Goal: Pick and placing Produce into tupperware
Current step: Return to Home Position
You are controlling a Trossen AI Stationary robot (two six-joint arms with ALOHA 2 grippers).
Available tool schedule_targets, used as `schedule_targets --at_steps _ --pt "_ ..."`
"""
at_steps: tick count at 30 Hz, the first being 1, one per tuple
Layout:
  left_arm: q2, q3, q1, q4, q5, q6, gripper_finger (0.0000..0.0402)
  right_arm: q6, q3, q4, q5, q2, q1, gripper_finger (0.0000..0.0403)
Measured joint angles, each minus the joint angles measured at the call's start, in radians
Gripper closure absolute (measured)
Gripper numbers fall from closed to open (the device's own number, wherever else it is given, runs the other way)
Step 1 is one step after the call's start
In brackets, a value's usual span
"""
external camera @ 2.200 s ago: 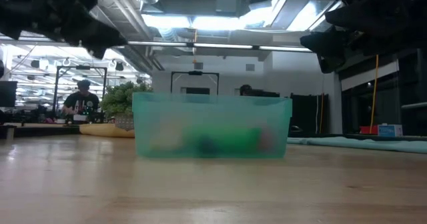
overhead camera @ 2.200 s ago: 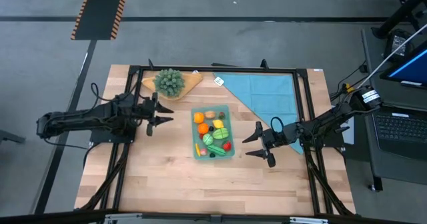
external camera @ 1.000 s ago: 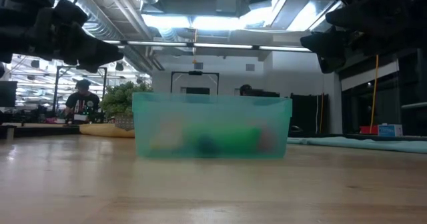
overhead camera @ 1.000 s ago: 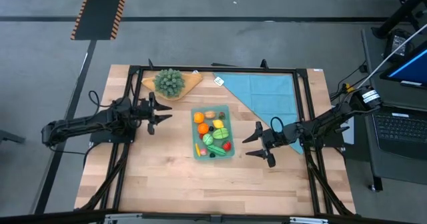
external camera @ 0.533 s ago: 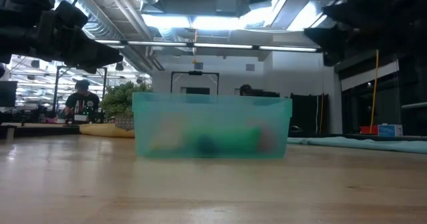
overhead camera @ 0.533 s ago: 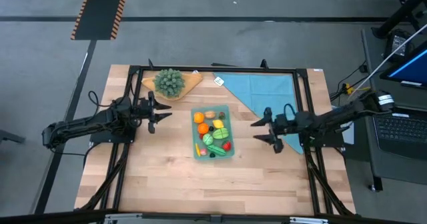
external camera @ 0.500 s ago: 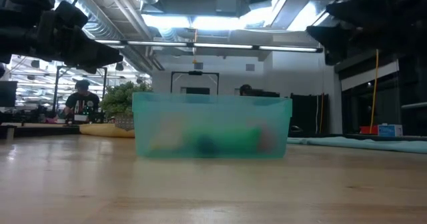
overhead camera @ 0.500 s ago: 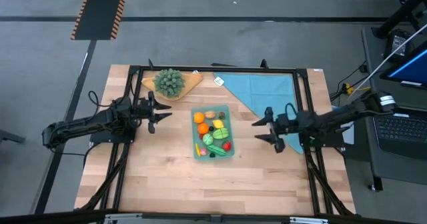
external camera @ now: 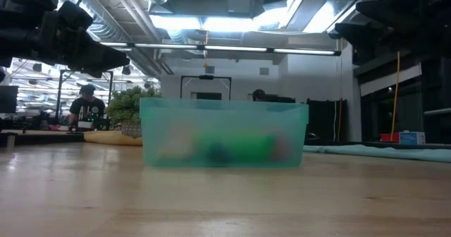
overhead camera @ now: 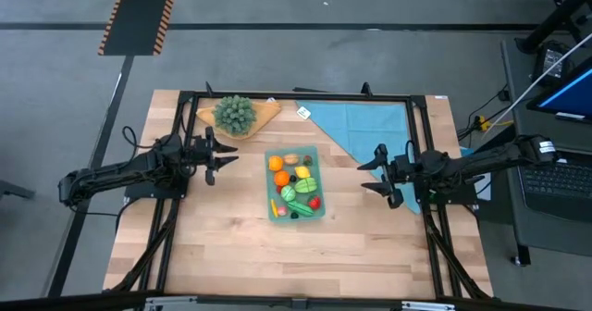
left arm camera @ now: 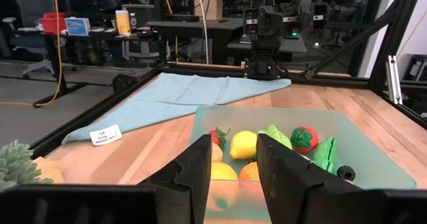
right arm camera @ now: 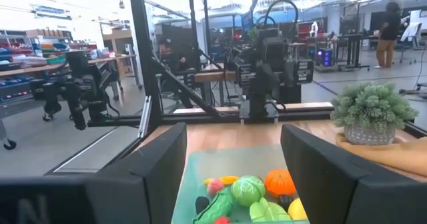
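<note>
Teal tupperware (external camera: 224,133) blurs produce (overhead camera: 294,187) in low view; clear fr high view.

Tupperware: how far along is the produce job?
Done: the produce sits inside the tupperware; none shows loose on the table. In hand: nothing; left hand and right hand hang open and empty either side of it. Left: likely only pulling back to rest.

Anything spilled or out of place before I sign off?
Nothing stands out. The produce lies inside the tupperware, with no piece showing outside it. The left end effector and right end effector hang open beside it.
</note>
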Motion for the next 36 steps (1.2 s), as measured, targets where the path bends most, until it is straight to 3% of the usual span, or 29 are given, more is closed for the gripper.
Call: schedule_targets --at_steps 6,15,26,36 --pt "0.000 0.000 0.000 0.000 0.000 0.000 0.0297 -0.001 0.000 -0.001 0.000 -0.002 0.000 0.0157" --pt "0.000 0.000 0.000 0.000 0.000 0.000 0.0308 -0.136 0.000 -0.015 0.001 -0.045 0.001 0.0157" --pt "0.000 0.000 0.000 0.000 0.000 0.000 0.0323 -0.136 0.000 -0.414 0.000 -0.447 -0.003 0.0157" --pt "0.000 0.000 0.000 0.000 0.000 0.000 0.0339 -0.093 0.001 -0.582 -0.001 -0.626 -0.028 0.0157"
